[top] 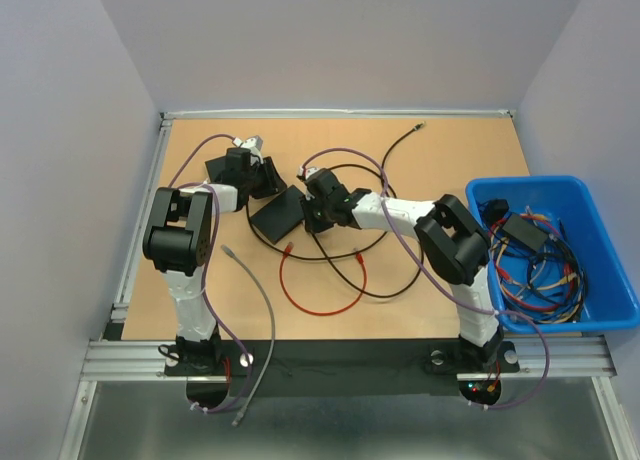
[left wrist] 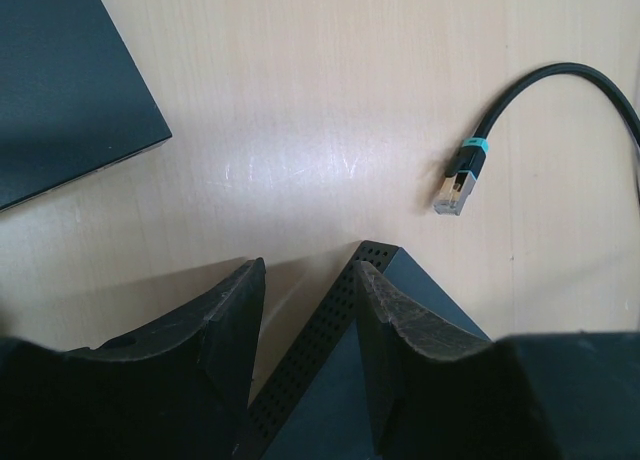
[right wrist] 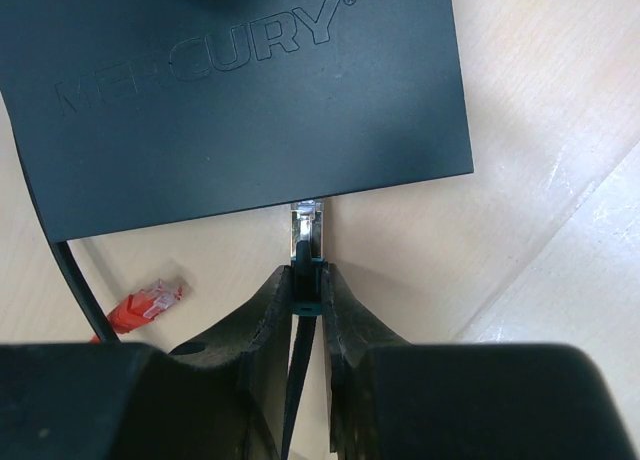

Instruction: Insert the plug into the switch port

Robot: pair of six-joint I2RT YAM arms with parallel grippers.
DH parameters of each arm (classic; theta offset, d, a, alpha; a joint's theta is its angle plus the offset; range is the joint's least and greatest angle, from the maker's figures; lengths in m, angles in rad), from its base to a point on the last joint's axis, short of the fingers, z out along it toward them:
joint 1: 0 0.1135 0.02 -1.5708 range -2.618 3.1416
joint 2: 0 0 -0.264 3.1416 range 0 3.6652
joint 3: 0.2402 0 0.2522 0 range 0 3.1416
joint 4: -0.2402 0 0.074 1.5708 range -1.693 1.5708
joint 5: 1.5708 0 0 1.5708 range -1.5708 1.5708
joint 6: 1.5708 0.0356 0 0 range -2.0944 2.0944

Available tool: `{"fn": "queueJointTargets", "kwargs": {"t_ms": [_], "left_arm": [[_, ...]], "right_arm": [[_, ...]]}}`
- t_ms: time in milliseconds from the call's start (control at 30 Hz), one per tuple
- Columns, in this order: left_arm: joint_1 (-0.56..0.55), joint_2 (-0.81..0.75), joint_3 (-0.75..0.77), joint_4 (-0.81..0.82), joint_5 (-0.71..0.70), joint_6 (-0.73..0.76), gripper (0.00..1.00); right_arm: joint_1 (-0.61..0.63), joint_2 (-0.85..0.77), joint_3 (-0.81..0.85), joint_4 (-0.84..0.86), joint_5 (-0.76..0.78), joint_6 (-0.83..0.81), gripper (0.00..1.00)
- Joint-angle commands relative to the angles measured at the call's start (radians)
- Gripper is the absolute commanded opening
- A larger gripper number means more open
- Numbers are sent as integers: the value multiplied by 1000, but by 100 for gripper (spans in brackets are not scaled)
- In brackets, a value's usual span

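Observation:
The black MERCURY switch lies flat on the table and also shows in the top view. My right gripper is shut on the teal-banded black plug. The plug's clear tip meets the switch's near edge, and its depth is hidden. The right gripper sits just right of the switch. My left gripper is open astride the corner of a black perforated box. The right finger lies over the box top. The left gripper is above and left of the switch.
A loose teal-banded plug lies on the table ahead of the left gripper. Another dark box is at the upper left. A red plug and red cable lie nearby. A blue bin of cables stands at right. A grey cable trails forward.

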Motion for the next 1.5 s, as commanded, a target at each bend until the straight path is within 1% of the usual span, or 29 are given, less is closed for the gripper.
{"fn": "queueJointTargets", "kwargs": {"t_ms": [0,200,600,833,1000,1100,1300,1467], "left_arm": [[-2,-11,6,-64,-9,7,53],[-2,-7,12,-72,-5,12,53],[-2,1,20,-78,2,15,53],[-3,6,23,-81,3,17,53],[-5,25,47,-104,31,29,53],[-5,44,64,-123,51,41,53],[-8,70,98,-164,84,64,50],[-22,70,86,-192,98,80,49]], "right_arm": [[9,2,42,50,36,-13,2],[4,0,49,49,107,-51,2],[-4,2,92,35,141,-88,2],[-4,22,115,27,107,-86,2],[-4,43,131,31,102,-91,2],[-5,55,137,35,89,-122,2],[-14,57,141,60,105,-160,1],[-42,68,161,77,98,-159,1]]}}
